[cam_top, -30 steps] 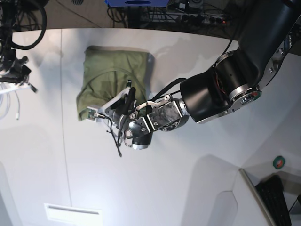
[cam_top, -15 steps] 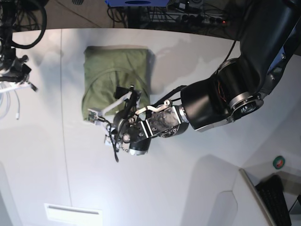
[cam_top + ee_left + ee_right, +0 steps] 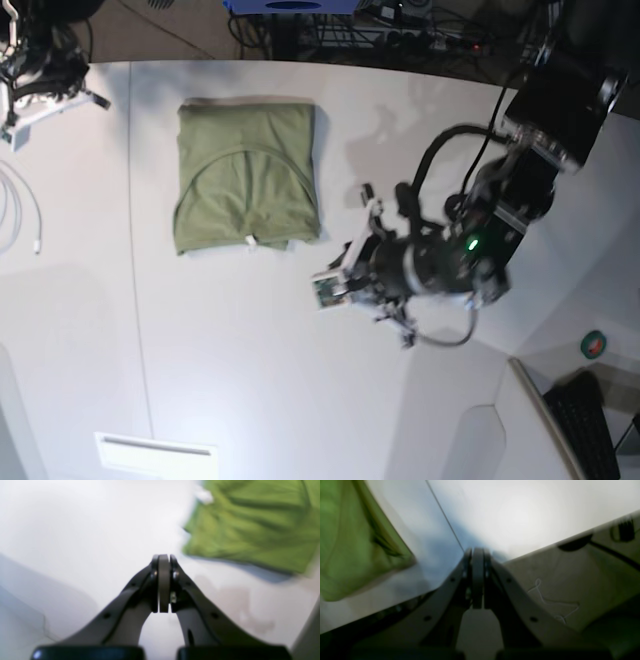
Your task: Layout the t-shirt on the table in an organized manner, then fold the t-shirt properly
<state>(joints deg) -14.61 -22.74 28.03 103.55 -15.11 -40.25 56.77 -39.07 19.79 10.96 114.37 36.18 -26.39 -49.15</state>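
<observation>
Base view, nearest the camera: a pale rectangular plate [image 3: 155,452] lies flat on the white surface [image 3: 250,360]. A little farther in, on this view's right, the left arm [image 3: 480,230] reaches over the surface, blurred, with the left end effector [image 3: 335,285] hanging above bare white, just beside the t-shirt's near right corner and apart from it. In the left wrist view the left end effector [image 3: 164,583] has its jaws pressed together with nothing between them, and the olive-green cloth lies off to the upper right, clear of the fingertips.

Beyond that lies the t-shirt [image 3: 246,175], folded into a compact rectangle and resting flat near the surface's far edge, its curved neckline seam showing on top and a small white tag [image 3: 251,240] at its near edge. A thin dark seam line [image 3: 134,260] crosses the surface just left of the cloth. A white cable [image 3: 22,215] loops at the left border.

Farthest off, at the far left corner, the right end effector [image 3: 45,85] sits well apart from the t-shirt. In the right wrist view the right end effector [image 3: 477,577] is likewise closed and empty, over the surface's edge, with the folded green cloth to its left.
</observation>
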